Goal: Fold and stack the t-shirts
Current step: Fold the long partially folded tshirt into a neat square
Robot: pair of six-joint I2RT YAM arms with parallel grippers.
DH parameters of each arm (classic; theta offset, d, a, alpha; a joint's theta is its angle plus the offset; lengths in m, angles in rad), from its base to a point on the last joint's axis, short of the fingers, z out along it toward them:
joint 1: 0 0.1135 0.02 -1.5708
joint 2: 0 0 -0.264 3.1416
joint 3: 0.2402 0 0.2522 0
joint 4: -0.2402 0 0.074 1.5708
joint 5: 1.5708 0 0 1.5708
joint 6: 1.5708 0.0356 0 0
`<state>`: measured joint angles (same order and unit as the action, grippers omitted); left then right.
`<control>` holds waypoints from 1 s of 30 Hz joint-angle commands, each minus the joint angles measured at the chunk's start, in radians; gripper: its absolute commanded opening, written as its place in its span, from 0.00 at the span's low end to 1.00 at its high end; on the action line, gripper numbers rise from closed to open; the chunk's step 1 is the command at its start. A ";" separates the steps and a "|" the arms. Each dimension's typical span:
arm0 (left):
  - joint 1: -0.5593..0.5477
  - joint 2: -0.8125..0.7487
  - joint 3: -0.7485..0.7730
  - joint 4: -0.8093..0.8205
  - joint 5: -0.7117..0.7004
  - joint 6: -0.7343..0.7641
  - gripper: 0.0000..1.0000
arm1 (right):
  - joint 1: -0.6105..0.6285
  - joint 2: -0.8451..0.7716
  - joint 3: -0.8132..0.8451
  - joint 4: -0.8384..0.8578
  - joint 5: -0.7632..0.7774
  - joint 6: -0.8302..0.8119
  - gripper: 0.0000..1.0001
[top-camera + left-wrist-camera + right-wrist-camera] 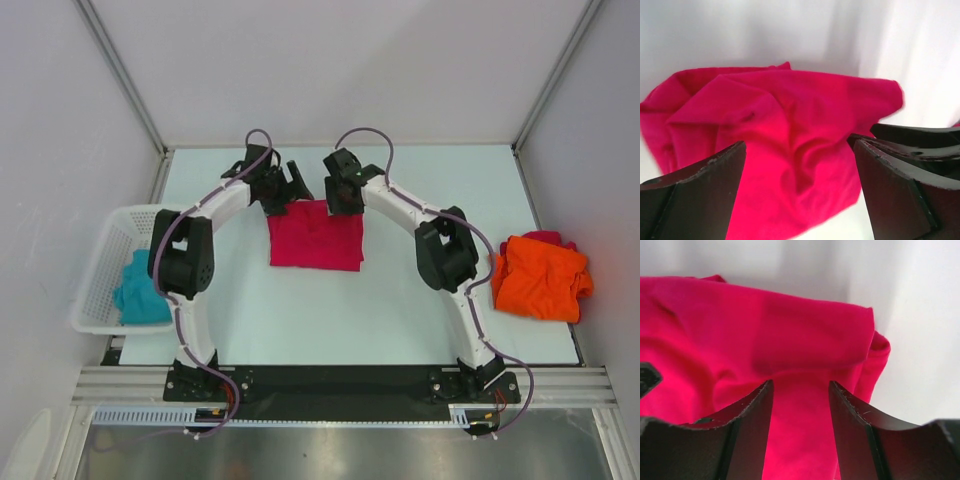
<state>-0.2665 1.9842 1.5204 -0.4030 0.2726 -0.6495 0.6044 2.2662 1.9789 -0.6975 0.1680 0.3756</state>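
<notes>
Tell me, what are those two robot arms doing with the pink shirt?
They are folding t-shirts. The left gripper and the right gripper hang open at the far edge of the crimson-pink shirt, which lies folded in the middle. An orange shirt sits bunched on the right, and a teal shirt lies in the white basket on the left.

The crimson-pink t-shirt is showing plain cloth; the orange t-shirt is glowing bright; the teal t-shirt is looking plain; the mesh basket is showing white.

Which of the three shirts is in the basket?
The teal shirt, in the white basket; the pink shirt lies mid-table, the orange shirt far right.
</notes>
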 commanded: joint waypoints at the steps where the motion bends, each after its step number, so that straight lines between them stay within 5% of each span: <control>1: -0.002 0.074 0.030 0.095 0.033 -0.104 0.94 | -0.046 0.042 0.057 0.053 -0.048 0.031 0.52; 9: 0.022 0.191 0.050 0.112 0.016 -0.164 0.95 | -0.109 0.076 0.058 0.065 -0.052 0.023 0.52; 20: 0.099 0.160 -0.019 0.073 -0.030 -0.150 0.95 | -0.147 0.061 -0.002 0.098 -0.078 0.022 0.51; 26: 0.104 0.102 -0.017 0.059 -0.035 -0.139 0.96 | -0.144 -0.006 0.000 0.066 -0.061 0.013 0.51; 30: 0.093 -0.096 -0.071 0.102 -0.122 -0.130 0.96 | -0.121 -0.086 -0.011 0.023 0.000 0.019 0.52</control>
<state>-0.1921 2.1002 1.5040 -0.3023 0.2935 -0.8169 0.4633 2.3341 1.9728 -0.6250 0.0940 0.4019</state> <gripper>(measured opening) 0.961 0.517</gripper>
